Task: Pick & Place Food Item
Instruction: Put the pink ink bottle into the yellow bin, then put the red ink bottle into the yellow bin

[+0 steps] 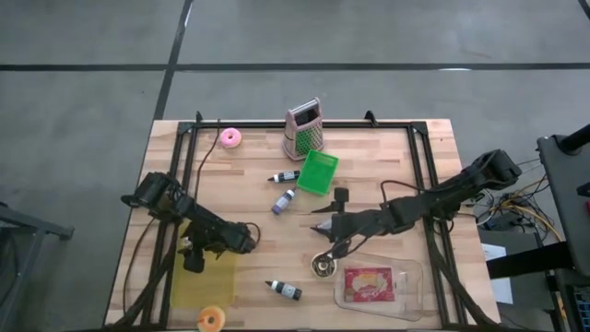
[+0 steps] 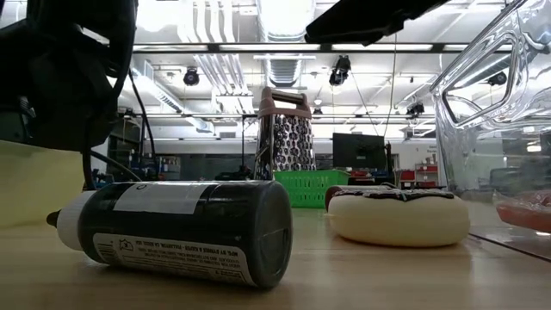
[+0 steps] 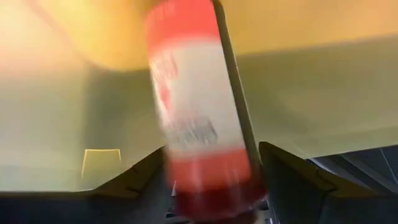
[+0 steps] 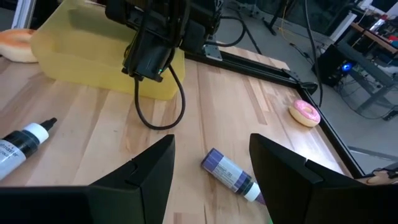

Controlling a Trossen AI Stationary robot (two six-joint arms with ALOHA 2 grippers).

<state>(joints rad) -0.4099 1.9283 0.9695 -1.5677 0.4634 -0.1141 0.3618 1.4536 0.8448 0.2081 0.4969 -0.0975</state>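
While the left hand (image 1: 195, 261) grips a red-capped bottle (image 3: 199, 124), the yellow bin (image 1: 205, 277) surrounds it.

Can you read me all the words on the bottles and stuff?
None can be read.
Black bottle: white label, print too small.
Red and white bottle between the left gripper's fingers: lettering blurred.
Purple bottle: too small.
Red packet in clear tray: unreadable.

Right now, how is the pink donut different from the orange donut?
The pink donut sits at the far edge of the table, near the grater; the orange donut sits at the near edge, beside the yellow bin. One has pink icing, the other orange. Both are ring-shaped, lie flat and are untouched.
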